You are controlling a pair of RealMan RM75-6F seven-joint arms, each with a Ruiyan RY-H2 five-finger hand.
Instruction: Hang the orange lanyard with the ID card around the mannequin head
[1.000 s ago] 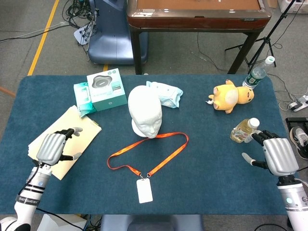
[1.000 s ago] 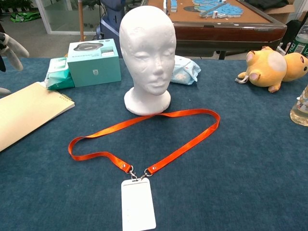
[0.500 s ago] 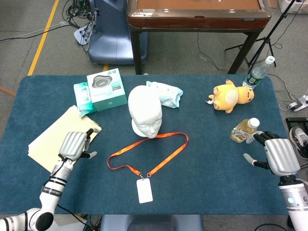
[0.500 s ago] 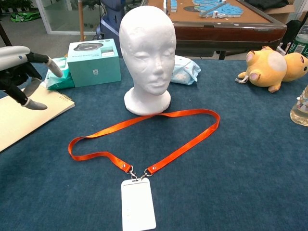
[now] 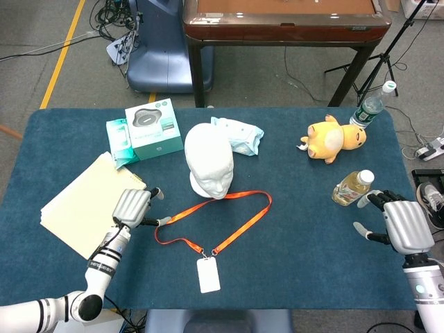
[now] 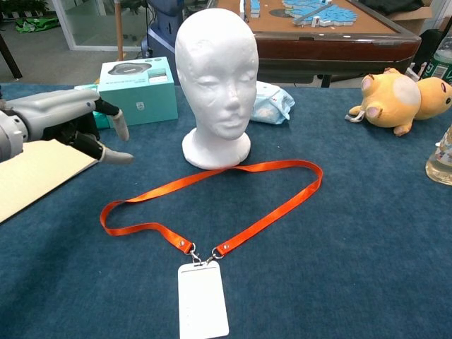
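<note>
The orange lanyard (image 5: pixel 229 220) (image 6: pixel 212 200) lies in a flat loop on the blue table, its white ID card (image 5: pixel 207 275) (image 6: pixel 203 301) at the near end. A white mannequin head (image 5: pixel 209 160) (image 6: pixel 216 76) stands upright just behind the loop's far edge. My left hand (image 5: pixel 134 207) (image 6: pixel 65 121) hovers beside the loop's left end, fingers apart and holding nothing. Close to the table's right edge, my right hand (image 5: pixel 401 225) is open with fingers spread, and only the head view shows it.
A yellow notepad (image 5: pixel 82 205) (image 6: pixel 32 169) lies under and left of my left hand. A teal box (image 5: pixel 152 130) (image 6: pixel 137 91) and wipes packs (image 5: pixel 238 136) sit behind. A yellow plush (image 5: pixel 335 139) (image 6: pixel 400 95) and a bottle (image 5: pixel 353 186) stand at right.
My left hand has moved right, from over the notepad to beside the lanyard's left end. The right hand has barely shifted. The lanyard has not moved.
</note>
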